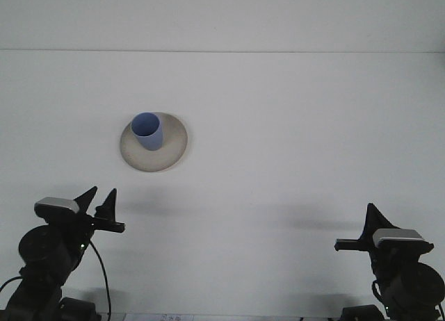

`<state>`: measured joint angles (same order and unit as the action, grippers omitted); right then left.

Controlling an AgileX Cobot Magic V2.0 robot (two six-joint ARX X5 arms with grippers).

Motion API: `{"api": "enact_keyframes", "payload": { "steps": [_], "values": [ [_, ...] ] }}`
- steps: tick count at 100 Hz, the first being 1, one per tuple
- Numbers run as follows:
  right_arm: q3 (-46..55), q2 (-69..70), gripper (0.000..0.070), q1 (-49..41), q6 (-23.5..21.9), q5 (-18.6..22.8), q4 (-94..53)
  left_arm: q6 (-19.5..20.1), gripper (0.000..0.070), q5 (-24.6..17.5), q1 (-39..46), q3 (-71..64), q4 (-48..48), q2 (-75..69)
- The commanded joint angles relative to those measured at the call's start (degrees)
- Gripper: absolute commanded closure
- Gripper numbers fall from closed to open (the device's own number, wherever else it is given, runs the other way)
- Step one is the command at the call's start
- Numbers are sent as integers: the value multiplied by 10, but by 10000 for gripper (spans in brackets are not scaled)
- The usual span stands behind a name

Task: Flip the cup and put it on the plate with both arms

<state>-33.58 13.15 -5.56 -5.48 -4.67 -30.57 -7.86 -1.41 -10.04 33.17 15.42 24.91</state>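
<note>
The blue cup (147, 130) is sitting mouth up on the plate (170, 151), near its left edge. The left gripper (101, 203) is holding its jaws apart, gripping nothing. The right gripper (361, 239) is closed, gripping nothing. A bump could be tipping the cup off.

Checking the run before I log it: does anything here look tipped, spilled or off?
Nothing stands out. The blue cup stands upright, mouth up, on the beige plate, left of the plate's centre. Nothing is spilled on the white table. The left gripper and right gripper sit near the front edge, away from the plate.
</note>
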Motion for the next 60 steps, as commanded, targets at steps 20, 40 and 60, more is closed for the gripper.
{"api": "enact_keyframes", "payload": {
  "steps": [20,40,60],
  "values": [
    [-4,0,700,0,-7,1,5,-4,690,0,-2,6,-1,-10],
    [-4,0,700,0,-7,1,10,-6,688,0,-2,6,-5,-10],
    [-4,0,700,0,-7,1,10,-6,688,0,-2,6,-5,-10]
  ]
}}
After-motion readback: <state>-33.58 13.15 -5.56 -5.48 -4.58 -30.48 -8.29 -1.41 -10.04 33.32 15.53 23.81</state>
